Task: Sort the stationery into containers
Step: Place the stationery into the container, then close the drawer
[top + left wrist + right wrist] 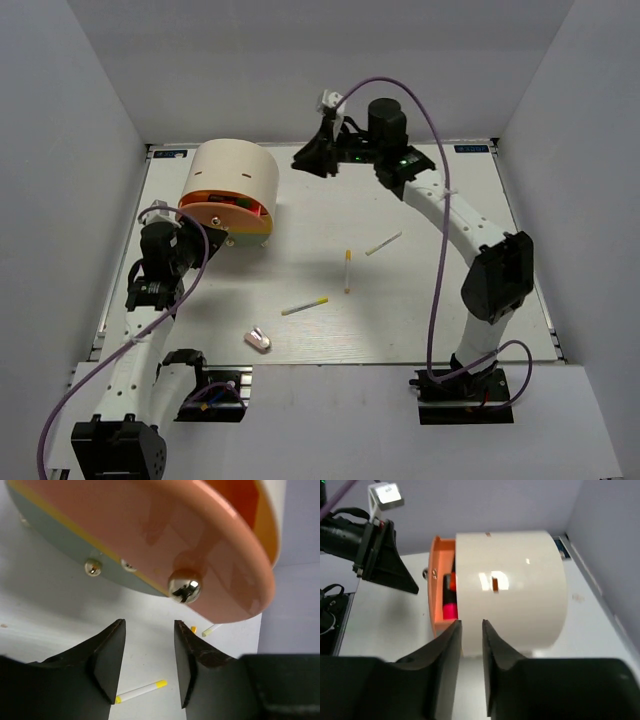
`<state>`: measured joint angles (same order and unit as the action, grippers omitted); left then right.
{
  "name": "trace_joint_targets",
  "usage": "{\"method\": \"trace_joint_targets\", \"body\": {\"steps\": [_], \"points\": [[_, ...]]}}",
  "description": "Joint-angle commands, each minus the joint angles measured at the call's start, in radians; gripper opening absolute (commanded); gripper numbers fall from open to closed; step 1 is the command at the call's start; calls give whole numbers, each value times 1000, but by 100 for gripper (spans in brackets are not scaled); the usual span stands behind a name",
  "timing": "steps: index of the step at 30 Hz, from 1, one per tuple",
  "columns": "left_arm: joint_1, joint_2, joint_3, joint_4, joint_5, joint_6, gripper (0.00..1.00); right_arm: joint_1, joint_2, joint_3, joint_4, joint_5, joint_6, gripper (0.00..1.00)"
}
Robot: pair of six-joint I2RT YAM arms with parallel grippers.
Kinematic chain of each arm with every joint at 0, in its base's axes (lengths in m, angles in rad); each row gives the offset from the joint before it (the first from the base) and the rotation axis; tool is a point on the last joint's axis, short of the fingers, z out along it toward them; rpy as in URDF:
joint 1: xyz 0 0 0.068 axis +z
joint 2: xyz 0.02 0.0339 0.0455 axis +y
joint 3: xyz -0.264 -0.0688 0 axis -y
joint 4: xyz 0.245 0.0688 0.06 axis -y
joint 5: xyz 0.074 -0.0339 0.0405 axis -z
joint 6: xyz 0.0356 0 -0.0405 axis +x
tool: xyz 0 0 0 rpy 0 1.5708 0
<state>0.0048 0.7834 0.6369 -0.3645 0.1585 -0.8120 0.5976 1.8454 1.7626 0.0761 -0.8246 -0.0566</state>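
While three thin white-and-yellow pens (346,270) and a small pink-white eraser (258,340) lie loose on the white table (450,320), the large cream cylindrical box (235,175) rests on its side at far left. Its orange face and shiny knob (184,586) sit just before the left gripper (149,626), fingers spread, empty. To the right of it, the right gripper (471,625) holds its fingers narrowly parted, empty.

A white table (420,320) fills a bare, box-like booth. A plain pale grey back wall (320,60) closes it at 12 o'clock, with matching side walls at 9 o'clock (50,200) and 3 o'clock (590,150) slanting toward the camera. A thin dark rail (300,147) edges the table's far side. At 6 o'clock, a pale grey ledge (330,420) fronts it. The light is soft and even, with only faint shadows.
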Motion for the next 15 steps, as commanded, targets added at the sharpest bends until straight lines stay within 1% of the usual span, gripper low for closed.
{"method": "trace_joint_targets", "body": {"steps": [1, 2, 4, 5, 6, 11, 15], "points": [[6, 22, 50, 94, 38, 17, 55, -58, -67, -86, -163, 24, -89, 35], [6, 37, 62, 105, 38, 26, 56, -79, -104, -148, -189, 30, -118, 37], [6, 47, 72, 128, 47, 27, 58, -122, -153, -196, -203, 41, -132, 38], [6, 74, 72, 128, 58, 27, 58, -131, -167, -291, -205, 38, -146, 38], [6, 83, 72, 142, 58, 27, 58, -159, -178, -310, -203, 41, -149, 38], [6, 125, 90, 194, 58, 36, 59, -203, -248, -431, -203, 39, -167, 38], [6, 165, 110, 203, 58, 36, 59, -233, -281, -472, -216, 32, -180, 38]]}}
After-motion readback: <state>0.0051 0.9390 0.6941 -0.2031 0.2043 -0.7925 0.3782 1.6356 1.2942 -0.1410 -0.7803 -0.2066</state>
